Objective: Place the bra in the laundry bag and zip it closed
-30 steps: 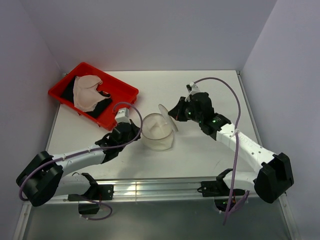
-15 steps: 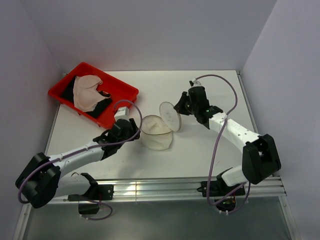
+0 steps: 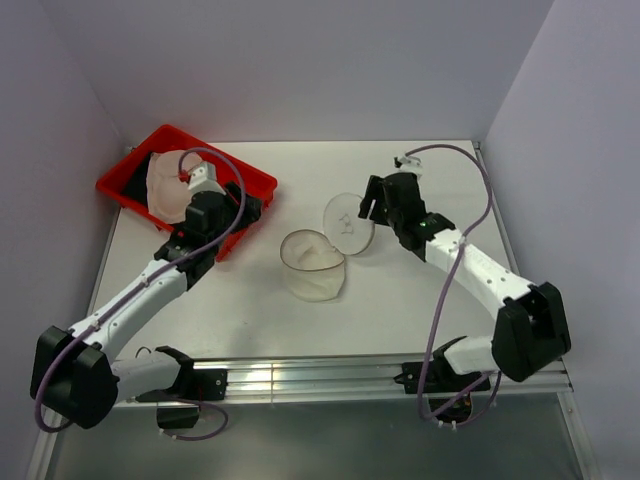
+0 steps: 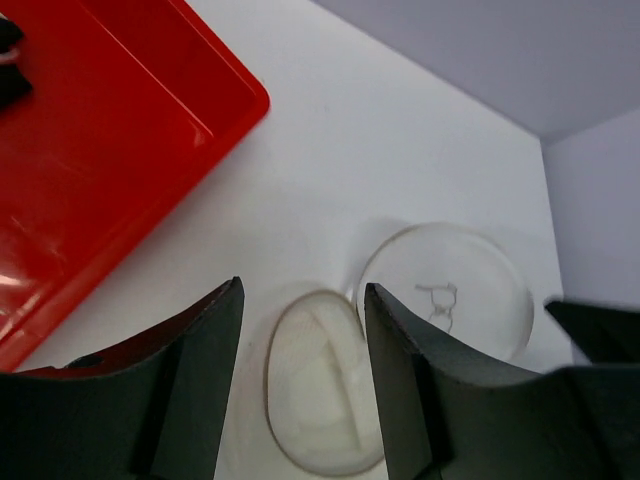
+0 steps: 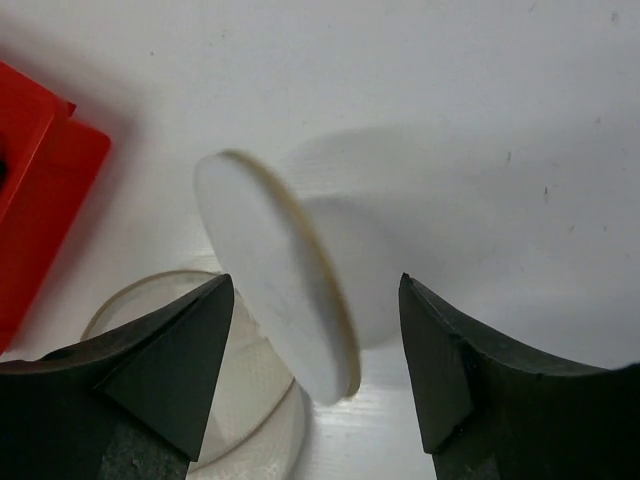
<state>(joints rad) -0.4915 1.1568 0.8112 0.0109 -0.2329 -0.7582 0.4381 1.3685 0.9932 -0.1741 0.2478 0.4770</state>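
The laundry bag (image 3: 313, 266) stands open at the middle of the table, a white mesh drum. Its round lid (image 3: 348, 222), with the small black outline, is tipped up on the right. The bra (image 3: 165, 183), cream with black parts, lies in the red tray (image 3: 258, 183). My left gripper (image 3: 245, 208) hovers open over the tray's near corner, empty, with the bag (image 4: 320, 390) and lid (image 4: 450, 290) ahead of it. Just right of the lid, my right gripper (image 3: 372, 203) is open. The lid (image 5: 280, 290) stands on edge beyond its fingers, not gripped.
The red tray (image 4: 100, 150) sits at the table's back left, close to the left wall. Grey walls close in the table on three sides. A purple cable loops above each arm.
Both grippers opened. The left one let go of the bag's rim and moved up and left to the tray. The right one released the lid, which now stands tipped up.
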